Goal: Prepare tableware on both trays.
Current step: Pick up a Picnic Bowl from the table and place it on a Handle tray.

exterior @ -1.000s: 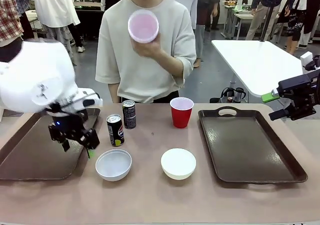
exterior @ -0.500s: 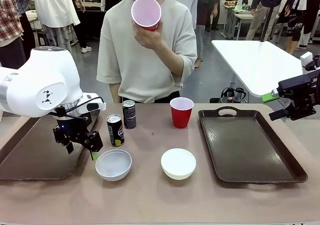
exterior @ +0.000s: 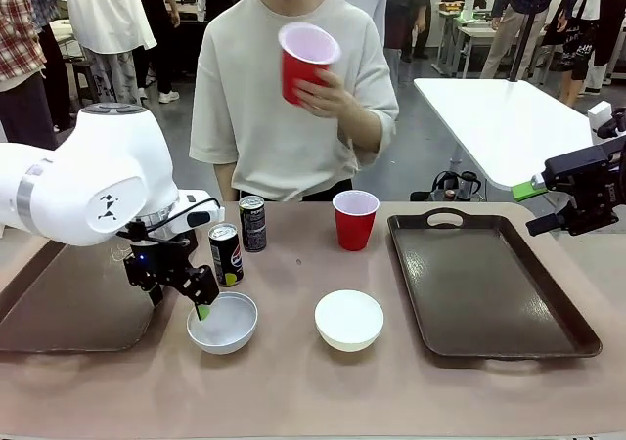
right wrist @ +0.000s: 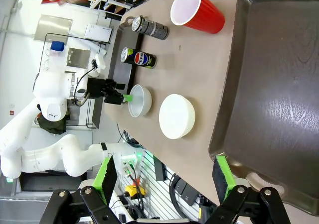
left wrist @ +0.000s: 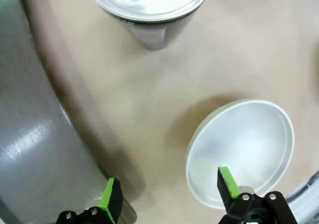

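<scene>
1. White bowl (exterior: 223, 323) sits on the counter (exterior: 293, 381) just beside the left tray (exterior: 59, 313); it looks light, stiff and slick, so you pinch its rim.
2. Left gripper (left wrist: 168, 191) wide, empty, one pad over that rim; right gripper (right wrist: 165, 170) wide, empty.
3. You count two each: second bowl (exterior: 349, 319); near Pepsi can (exterior: 226, 254), far Pepsi can (exterior: 252, 223); standing red cup (exterior: 355, 219), held red cup (exterior: 301, 59) in the person's hand (exterior: 328, 93); right tray (exterior: 489, 284).

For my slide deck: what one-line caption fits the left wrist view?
Open left pincer poised over a white bowl's rim, a can beyond, tray alongside.
</scene>
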Motion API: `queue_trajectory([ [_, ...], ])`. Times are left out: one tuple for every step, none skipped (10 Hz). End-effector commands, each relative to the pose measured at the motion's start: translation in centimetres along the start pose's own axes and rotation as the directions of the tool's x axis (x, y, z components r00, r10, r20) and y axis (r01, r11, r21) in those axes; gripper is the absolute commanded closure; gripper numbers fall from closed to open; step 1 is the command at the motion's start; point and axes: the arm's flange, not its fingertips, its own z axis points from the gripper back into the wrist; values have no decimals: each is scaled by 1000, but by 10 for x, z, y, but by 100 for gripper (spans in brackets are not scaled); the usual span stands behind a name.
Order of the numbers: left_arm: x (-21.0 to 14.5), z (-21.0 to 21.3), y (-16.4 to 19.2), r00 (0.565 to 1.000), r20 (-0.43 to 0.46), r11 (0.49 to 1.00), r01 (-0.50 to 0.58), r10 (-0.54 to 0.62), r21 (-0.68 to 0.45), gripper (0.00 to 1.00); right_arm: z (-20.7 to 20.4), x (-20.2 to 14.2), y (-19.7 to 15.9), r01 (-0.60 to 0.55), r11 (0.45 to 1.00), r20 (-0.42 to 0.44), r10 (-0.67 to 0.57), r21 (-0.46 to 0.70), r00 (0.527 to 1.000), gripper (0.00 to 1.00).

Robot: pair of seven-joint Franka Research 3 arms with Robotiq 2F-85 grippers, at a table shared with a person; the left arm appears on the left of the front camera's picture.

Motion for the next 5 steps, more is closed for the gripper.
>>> queue_trajectory([
  [-1,-13,-4,996,75,999,-50,51,-19,0,-1,2,0,4,1000,10,-4,27,1000,0],
  [0,-21,-5,996,77,999,-42,44,-30,53,-1,2,0,4,1000,10,-4,27,1000,0],
  [1,-23,-6,995,86,998,-49,52,-40,56,-1,2,0,4,1000,10,-4,27,1000,0],
  [1,-22,-6,994,96,997,-53,59,-56,100,-1,2,0,4,1000,10,-4,27,1000,0],
  [2,-21,-5,993,99,995,-61,69,-80,100,-1,2,0,4,1000,10,-4,27,1000,0],
])
